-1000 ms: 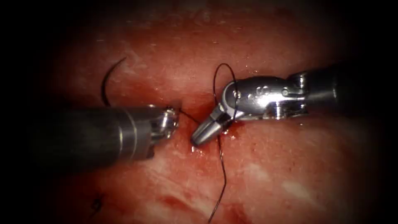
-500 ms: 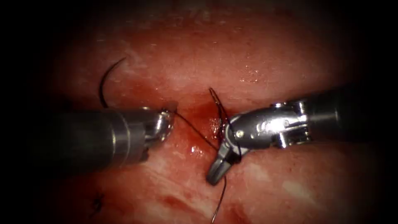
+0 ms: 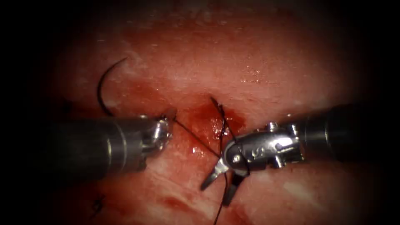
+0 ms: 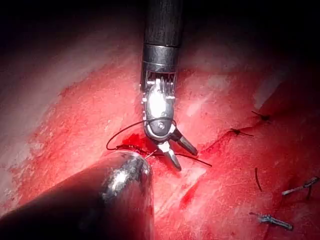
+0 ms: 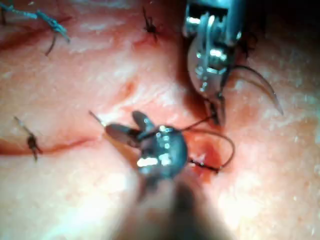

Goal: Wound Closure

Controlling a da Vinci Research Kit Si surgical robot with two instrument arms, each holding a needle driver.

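Tissue (image 3: 266, 62) carries the cut with red fluid (image 3: 204, 118). Left tool (image 3: 164, 131), jaws closed, seemingly pinches the thread (image 3: 196, 139) taut toward the right tool (image 3: 218, 187), whose jaws gape empty, thread looped around its wrist. Needle (image 3: 104, 85) lies free, left of the cut.

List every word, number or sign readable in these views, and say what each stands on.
None can be read.
Right pincer: faint engraved marks on its metal wrist housing, too small and blurred to read.
Left pincer, thread, needle, tissue: no text.
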